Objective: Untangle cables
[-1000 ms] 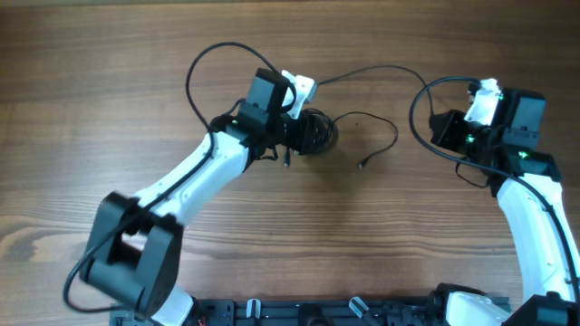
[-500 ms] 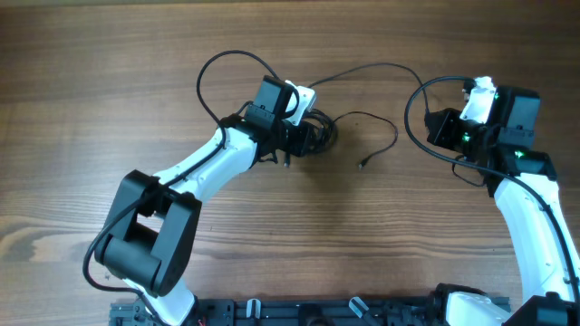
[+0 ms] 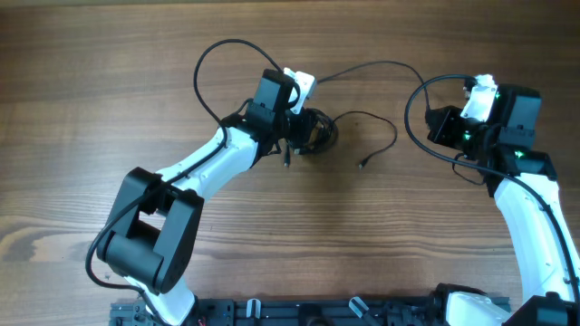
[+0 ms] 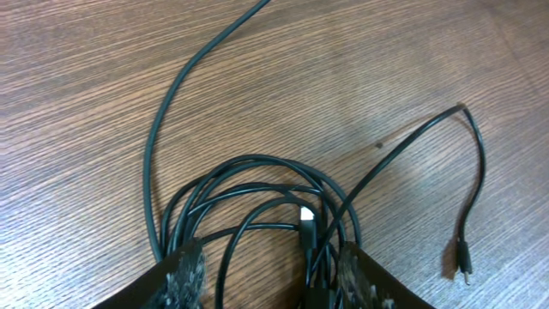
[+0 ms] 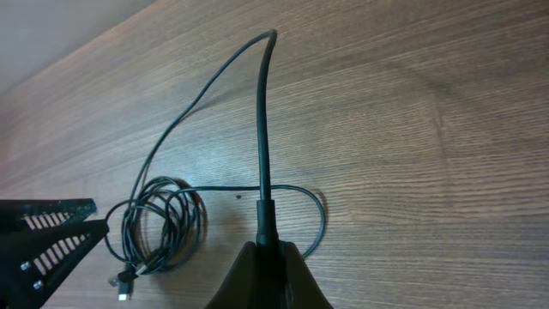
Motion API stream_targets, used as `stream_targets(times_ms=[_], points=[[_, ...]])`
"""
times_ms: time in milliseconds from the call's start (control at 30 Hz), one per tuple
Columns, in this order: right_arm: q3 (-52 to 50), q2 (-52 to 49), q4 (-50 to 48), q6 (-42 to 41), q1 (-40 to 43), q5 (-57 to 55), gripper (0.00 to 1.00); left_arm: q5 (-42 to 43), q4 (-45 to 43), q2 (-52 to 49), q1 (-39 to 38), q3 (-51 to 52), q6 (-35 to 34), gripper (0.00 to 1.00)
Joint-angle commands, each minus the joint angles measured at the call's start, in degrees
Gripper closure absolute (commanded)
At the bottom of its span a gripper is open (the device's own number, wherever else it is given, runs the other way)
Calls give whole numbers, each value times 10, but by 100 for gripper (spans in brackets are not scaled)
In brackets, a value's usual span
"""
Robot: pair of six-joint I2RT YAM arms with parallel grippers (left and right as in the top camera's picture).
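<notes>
The cables are thin black wires bunched in a small coil (image 3: 320, 129) at the table's middle, also seen in the left wrist view (image 4: 257, 202) and right wrist view (image 5: 160, 225). A loose strand (image 3: 391, 131) curls right and ends in a small plug (image 4: 464, 264). My left gripper (image 3: 306, 136) is open, its fingers straddling the coil's near side (image 4: 270, 279), with strands between the pads. My right gripper (image 3: 435, 127) is shut on a cable end (image 5: 262, 172) that rises from the jaws, then runs as thin wire back to the coil.
Thick black robot cables (image 3: 412, 113) loop above the left arm (image 3: 201, 77) and beside the right arm. The table is bare wood (image 3: 109, 109). A black rack edge (image 3: 317, 312) lies along the front.
The left arm's elbow has swung right and its gripper has shifted slightly over the coil. The right arm and coil have barely moved.
</notes>
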State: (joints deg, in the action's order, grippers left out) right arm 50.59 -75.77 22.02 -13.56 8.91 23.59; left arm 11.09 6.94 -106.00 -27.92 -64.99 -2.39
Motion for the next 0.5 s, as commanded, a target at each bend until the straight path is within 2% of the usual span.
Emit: stream_targets(times_ms=[0,267,367,400,433,467], points=[[0,1,-4,3,-3,20,96,-11,5,-20,12,-6,7,50],[0,1,-5,1,-3,25,96,-11,32,-37,13,-6,7,58],[0,1,-6,1,-3,30,96,-6,33,-44,12,-6,7,77],[0,1,-6,1,-3,31,96,-5,31,-44,11,-6,7,90],[0,1,-6,1,-3,31,96,-2,25,-44,10,-6,6,96],[0,1,-6,1,-3,31,95,-2,23,-44,10,-6,6,96]])
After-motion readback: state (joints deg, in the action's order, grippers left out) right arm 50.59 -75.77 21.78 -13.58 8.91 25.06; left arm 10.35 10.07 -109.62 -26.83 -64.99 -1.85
